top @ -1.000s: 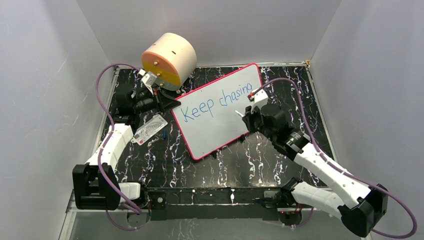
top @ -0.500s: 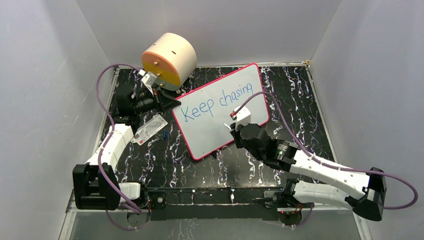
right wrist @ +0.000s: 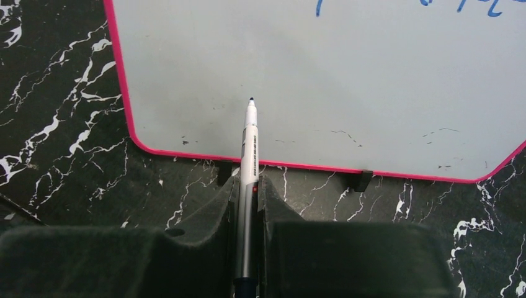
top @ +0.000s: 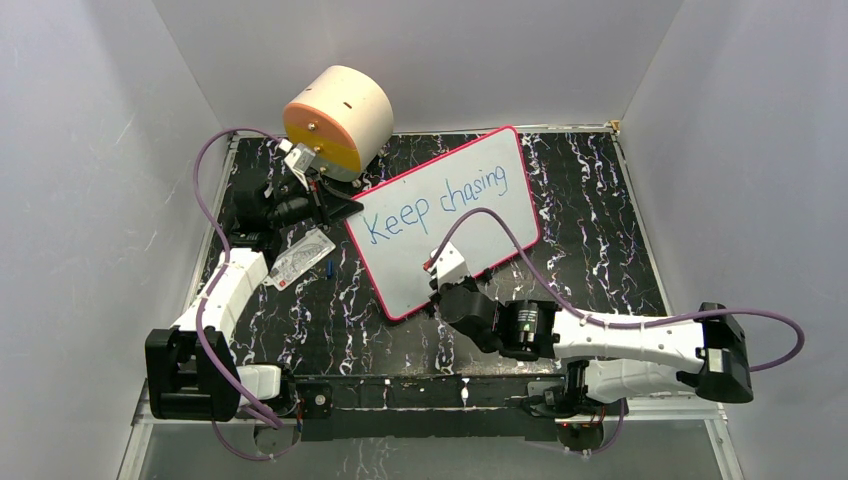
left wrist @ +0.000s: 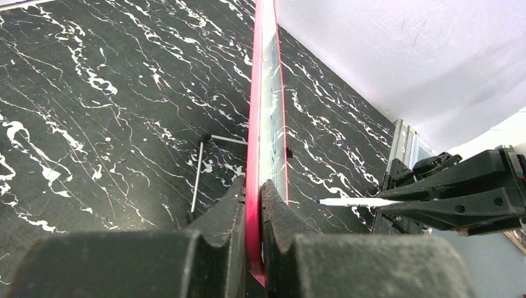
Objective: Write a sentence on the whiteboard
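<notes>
At left we see the left gripper (left wrist: 253,197) clamped on the pink edge of the large white rectangular whiteboard (top: 415,262), which stands propped on the black marbled table (top: 590,200). Blue handwriting (top: 436,204) across it reads "Keep chasing". Further right, the right gripper (right wrist: 249,189) pinches a slim white marker pen (right wrist: 250,139), its tip at the board's bare lower left part; whether it touches we cannot tell.

— What moved?
— The right gripper (right wrist: 249,186), with its marker (right wrist: 250,146), swung from the sentence (top: 440,200)'s end down to the whiteboard (top: 405,270)'s blank near-left corner.
— And its arm (top: 620,340)?
— It swung leftward and stayed bent.
</notes>
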Robot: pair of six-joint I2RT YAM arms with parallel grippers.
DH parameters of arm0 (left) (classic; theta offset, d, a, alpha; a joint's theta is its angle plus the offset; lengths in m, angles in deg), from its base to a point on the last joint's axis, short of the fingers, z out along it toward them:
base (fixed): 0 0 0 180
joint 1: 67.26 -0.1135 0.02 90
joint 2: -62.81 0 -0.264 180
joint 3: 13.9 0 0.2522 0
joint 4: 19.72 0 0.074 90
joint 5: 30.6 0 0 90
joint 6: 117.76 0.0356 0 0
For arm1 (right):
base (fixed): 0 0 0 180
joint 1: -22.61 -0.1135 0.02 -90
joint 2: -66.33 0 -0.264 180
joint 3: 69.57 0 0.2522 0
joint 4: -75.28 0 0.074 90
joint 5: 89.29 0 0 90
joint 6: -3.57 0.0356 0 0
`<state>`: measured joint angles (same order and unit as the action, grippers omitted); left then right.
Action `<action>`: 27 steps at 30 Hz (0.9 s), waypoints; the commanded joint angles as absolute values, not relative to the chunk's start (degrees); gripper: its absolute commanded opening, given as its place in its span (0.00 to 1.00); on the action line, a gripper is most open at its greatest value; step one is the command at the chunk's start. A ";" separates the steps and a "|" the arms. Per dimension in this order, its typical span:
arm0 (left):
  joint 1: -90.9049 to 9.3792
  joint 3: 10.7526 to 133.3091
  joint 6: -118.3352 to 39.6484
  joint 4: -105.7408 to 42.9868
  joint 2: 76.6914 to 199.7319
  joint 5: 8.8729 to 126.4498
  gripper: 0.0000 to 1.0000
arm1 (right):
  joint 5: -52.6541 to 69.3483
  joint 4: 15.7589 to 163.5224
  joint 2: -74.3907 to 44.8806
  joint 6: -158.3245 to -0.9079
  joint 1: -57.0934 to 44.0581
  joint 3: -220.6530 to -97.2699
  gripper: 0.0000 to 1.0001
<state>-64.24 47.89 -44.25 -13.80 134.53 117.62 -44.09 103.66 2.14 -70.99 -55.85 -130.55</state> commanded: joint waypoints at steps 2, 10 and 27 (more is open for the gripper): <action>-61.85 45.65 -37.99 -16.98 134.03 115.49 0.00 | -49.10 99.54 0.49 -68.26 -57.92 -133.47 0.00; -61.51 45.91 -37.51 -17.79 134.26 114.88 0.00 | -49.22 97.66 -2.12 -67.28 -58.19 -133.51 0.00; -61.46 46.61 -36.99 -18.80 134.96 114.72 0.00 | -50.64 93.88 -8.43 -69.91 -58.17 -136.00 0.00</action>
<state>-63.10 47.83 -43.73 -14.41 134.22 116.15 -49.07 98.04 -7.89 -68.91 -57.79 -132.52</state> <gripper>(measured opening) 0.054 0.198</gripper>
